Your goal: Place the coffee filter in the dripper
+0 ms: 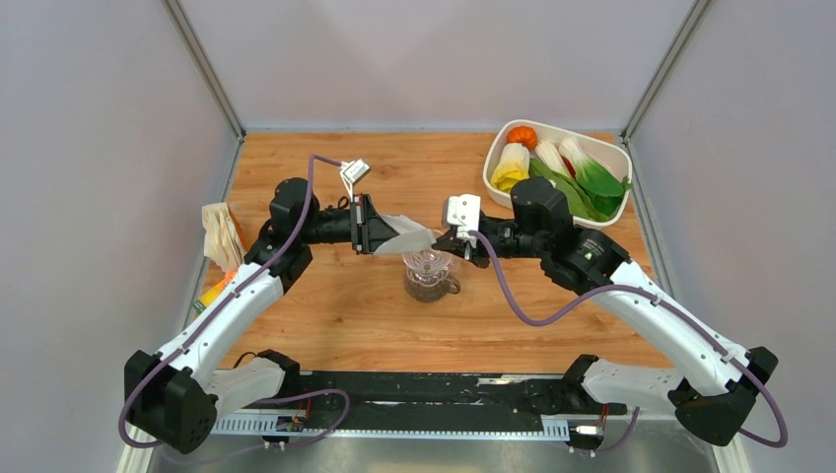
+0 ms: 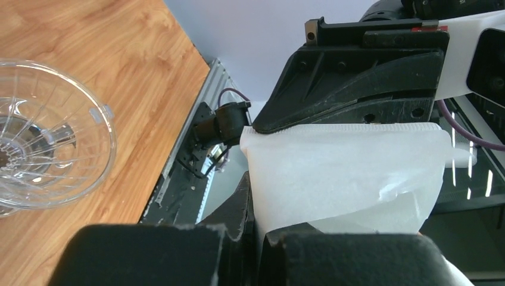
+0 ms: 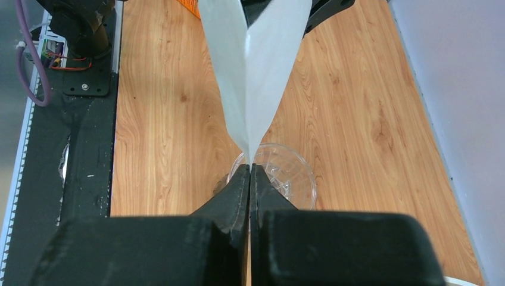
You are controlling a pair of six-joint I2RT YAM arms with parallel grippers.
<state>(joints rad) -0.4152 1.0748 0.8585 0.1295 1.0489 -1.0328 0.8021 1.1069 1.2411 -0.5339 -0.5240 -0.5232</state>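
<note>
The white coffee filter hangs in the air between my two grippers, just above the dripper. My left gripper is shut on its wide end, as the left wrist view shows at the near edge of the filter. My right gripper is shut on the filter's pointed end; in the right wrist view the filter narrows down into the closed fingertips. The clear ribbed dripper sits on a small glass jug. The dripper also shows directly below the filter's tip in the right wrist view and at the left edge of the left wrist view.
A white tray with toy vegetables stands at the back right. A stack of brown paper filters and an orange toy carrot lie at the left wall. A black rail runs along the near edge.
</note>
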